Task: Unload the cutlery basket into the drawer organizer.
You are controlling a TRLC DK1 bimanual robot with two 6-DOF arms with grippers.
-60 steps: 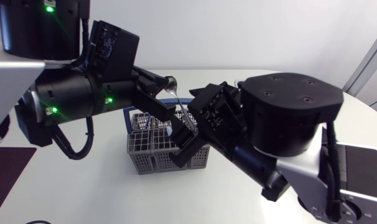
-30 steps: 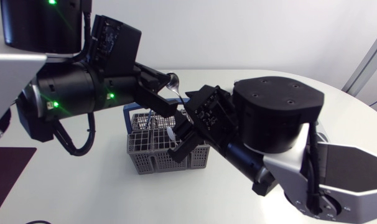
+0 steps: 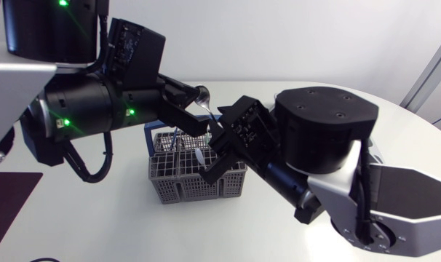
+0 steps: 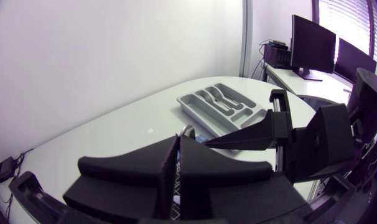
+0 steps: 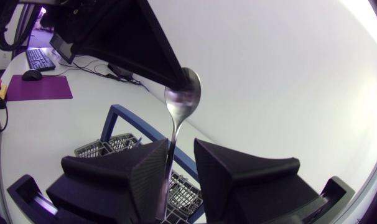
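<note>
A metal spoon [image 3: 201,94] hangs upright above the grey cutlery basket [image 3: 178,185], bowl upward. My left gripper [image 3: 193,103] is shut on the bowl end of the spoon [image 5: 182,98]. My right gripper [image 3: 215,156] is below it, around the handle. In the right wrist view the handle lies against one finger [image 5: 148,171], with a gap to the other, so the right gripper [image 5: 181,152] is open. The basket [image 5: 107,146] with its blue handle lies beneath. The grey drawer organizer [image 4: 191,106] lies ahead of the left gripper [image 4: 178,142], far across the table.
Both arms crowd the space above the basket at the table's middle. A dark purple mat [image 3: 6,207] lies at the near left. The white tabletop [image 3: 118,225] is bare in front of the basket.
My right gripper's fingers have drawn closer together around the spoon's handle, and the right arm has shifted slightly. The left arm still holds the spoon in place.
</note>
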